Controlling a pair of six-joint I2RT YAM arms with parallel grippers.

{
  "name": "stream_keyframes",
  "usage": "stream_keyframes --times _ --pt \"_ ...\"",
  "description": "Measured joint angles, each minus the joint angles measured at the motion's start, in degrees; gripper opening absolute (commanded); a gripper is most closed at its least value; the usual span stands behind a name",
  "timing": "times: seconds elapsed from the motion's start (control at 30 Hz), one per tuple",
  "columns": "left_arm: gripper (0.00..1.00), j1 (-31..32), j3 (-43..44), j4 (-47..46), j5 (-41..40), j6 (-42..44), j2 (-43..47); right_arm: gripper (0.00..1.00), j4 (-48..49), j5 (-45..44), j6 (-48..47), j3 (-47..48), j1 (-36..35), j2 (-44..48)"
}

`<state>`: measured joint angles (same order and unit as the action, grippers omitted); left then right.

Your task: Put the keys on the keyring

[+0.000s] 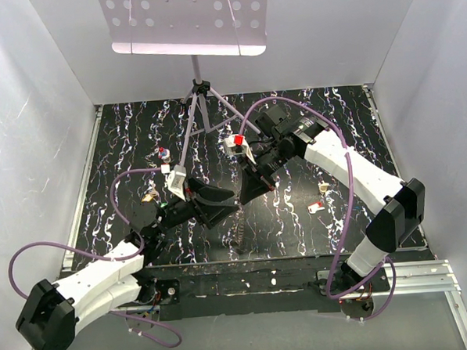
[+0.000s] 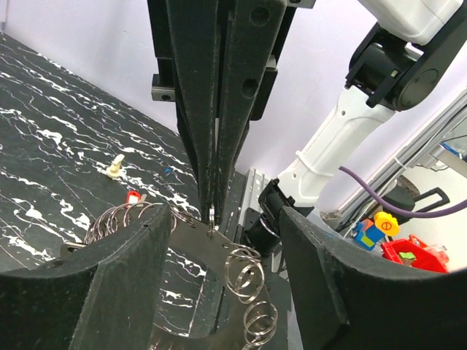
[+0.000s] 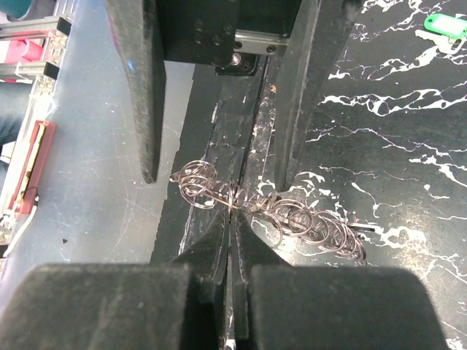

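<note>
Black, white-veined desk (image 1: 122,149) between white walls lies below the keyring (image 3: 292,215), a tangle of wire loops near its front edge. The right end effector (image 3: 231,219) is pinched tight on one loop. The left end effector (image 2: 225,219) stands partly open, its fingers either side of the keyring, gripping nothing. A red key (image 2: 132,197) and a cream key (image 2: 114,168) lie loose on the desk near the keyring; a green key (image 3: 445,25) lies well apart.

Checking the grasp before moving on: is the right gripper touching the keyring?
Touching. Right wrist view: the right gripper, shut, pinches a loop of the keyring.
</note>
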<state>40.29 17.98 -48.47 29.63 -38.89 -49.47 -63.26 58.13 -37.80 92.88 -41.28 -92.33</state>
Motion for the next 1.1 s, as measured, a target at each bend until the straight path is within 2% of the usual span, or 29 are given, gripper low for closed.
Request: stream_keyframes --times 0.27,0.53,0.87,1.1 --pt "0.62 -2.75 2.84 7.02 3.67 -1.33 1.31 0.01 -1.60 -1.03 -1.66 0.00 -0.07 0.00" --pt "0.46 -4.94 5.77 10.08 9.07 -4.81 -3.58 0.01 -2.62 -1.03 -2.10 0.00 -0.09 0.00" --pt "0.39 -4.94 5.77 10.25 11.41 -5.16 -3.65 0.01 -2.64 -1.05 -1.84 0.00 -0.11 -0.87" --pt "0.29 -4.94 6.45 8.61 12.61 -5.25 -4.57 0.01 -2.62 -1.40 -1.36 0.00 -0.11 -1.42"
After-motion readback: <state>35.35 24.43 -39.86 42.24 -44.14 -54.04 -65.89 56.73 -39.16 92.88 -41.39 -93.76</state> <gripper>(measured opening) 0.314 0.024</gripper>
